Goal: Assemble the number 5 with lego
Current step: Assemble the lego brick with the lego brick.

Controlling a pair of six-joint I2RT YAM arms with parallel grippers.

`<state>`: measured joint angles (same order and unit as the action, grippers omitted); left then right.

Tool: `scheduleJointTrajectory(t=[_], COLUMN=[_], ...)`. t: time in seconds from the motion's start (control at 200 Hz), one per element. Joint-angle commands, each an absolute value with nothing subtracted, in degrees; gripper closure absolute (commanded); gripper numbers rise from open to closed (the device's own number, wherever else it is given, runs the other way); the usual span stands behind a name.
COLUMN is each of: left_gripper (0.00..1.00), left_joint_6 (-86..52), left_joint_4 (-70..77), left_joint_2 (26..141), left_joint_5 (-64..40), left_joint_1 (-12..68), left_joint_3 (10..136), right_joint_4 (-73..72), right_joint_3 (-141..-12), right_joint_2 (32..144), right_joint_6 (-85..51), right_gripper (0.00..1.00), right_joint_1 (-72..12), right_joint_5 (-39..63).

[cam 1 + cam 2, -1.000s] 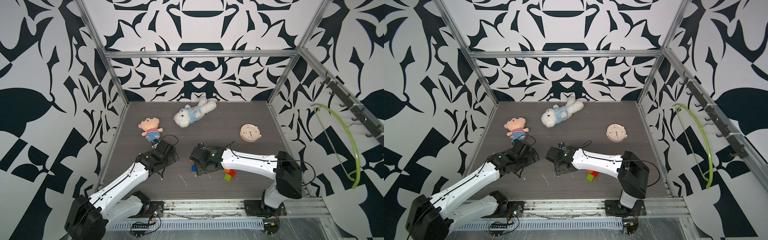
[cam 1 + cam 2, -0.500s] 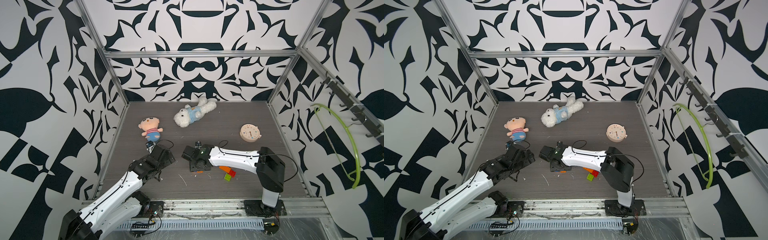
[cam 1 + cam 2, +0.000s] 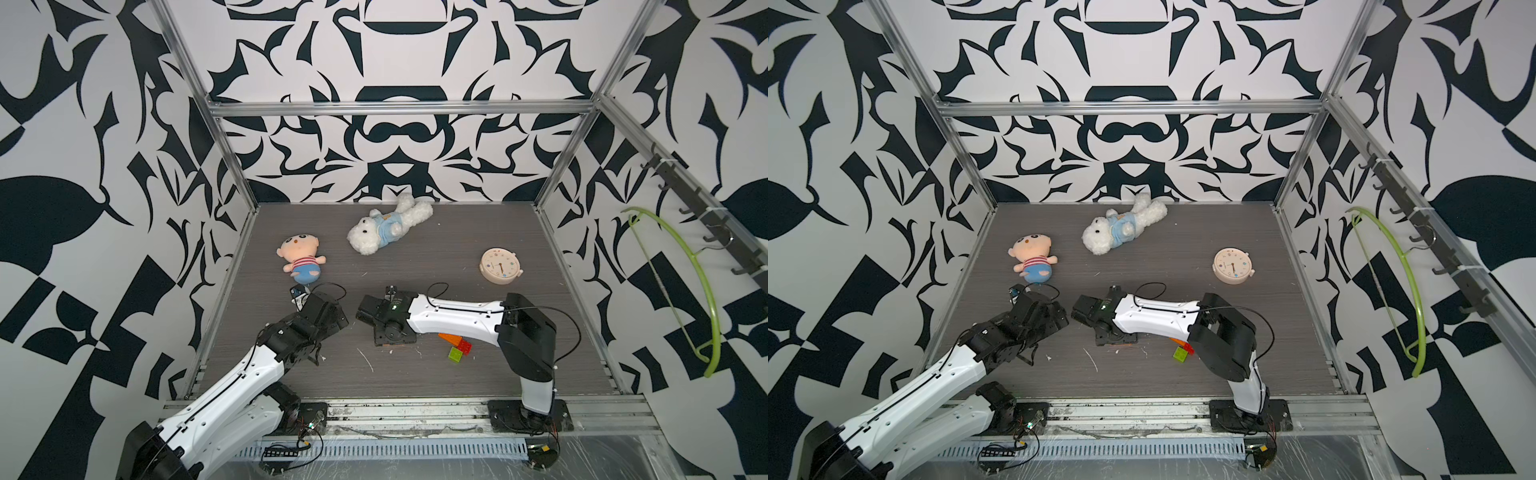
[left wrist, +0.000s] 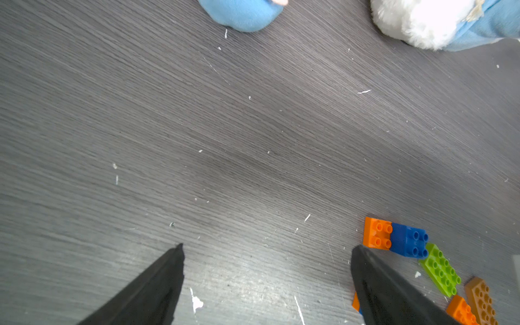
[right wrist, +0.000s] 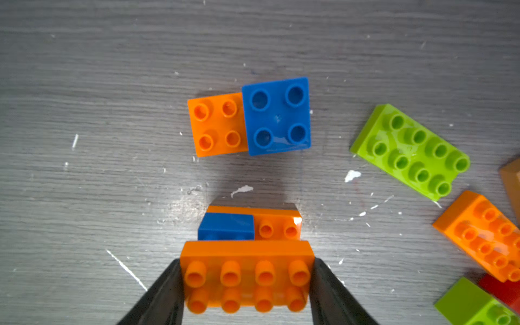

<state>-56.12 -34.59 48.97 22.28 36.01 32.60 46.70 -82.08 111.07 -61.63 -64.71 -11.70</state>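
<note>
The right jaws are clamped on the short ends of a long orange eight-stud plastic brick (image 5: 247, 277). A blue-and-orange brick stack (image 5: 250, 225) shows just past it. A joined orange-and-blue square brick pair (image 5: 247, 118) and a green eight-stud brick (image 5: 410, 152) lie near on the dark wood-grain surface (image 4: 197, 140). In both top views, loose green, red and orange bricks (image 3: 456, 354) (image 3: 1180, 354) lie at 4 o'clock from the right wrist. The left jaws stand wide apart.

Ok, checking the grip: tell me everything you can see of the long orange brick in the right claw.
The long orange brick is glossy plastic, with two rows of four studs facing the wrist camera. The right claw pinches its short ends between black fingers. A blue-and-orange piece lies just beyond it; whether they touch is unclear.
</note>
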Motion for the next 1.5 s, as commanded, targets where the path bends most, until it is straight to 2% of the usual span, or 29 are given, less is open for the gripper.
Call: scheduleJointTrajectory(t=[0.0, 1.065, 1.175, 1.495], left_gripper=[0.01, 0.01, 0.01, 0.01], left_joint_6=[-55.89, -56.51, -56.52, -56.56], left_joint_4=[-35.69, -36.06, -36.13, -37.08], left_joint_2=[48.96, 49.39, 49.57, 49.31], left_joint_5=[23.2, 23.27, 23.36, 23.71], left_joint_1=[35.91, 35.86, 35.89, 35.9], left_joint_3=[32.8, 32.72, 32.7, 33.2], right_joint_4=[48.85, 50.39, 50.01, 51.92], right_joint_3=[-83.76, -82.9, -83.21, -86.08], right_joint_2=[110.57, 115.09, 115.49, 114.82], right_joint_6=[-63.1, -61.78, -61.07, -57.39], right_gripper=[0.34, 0.34, 0.34, 0.36], right_joint_1=[-64.97, -64.48, -64.51, -64.24], right_joint_5=[-13.78, -11.25, -7.73, -6.78])
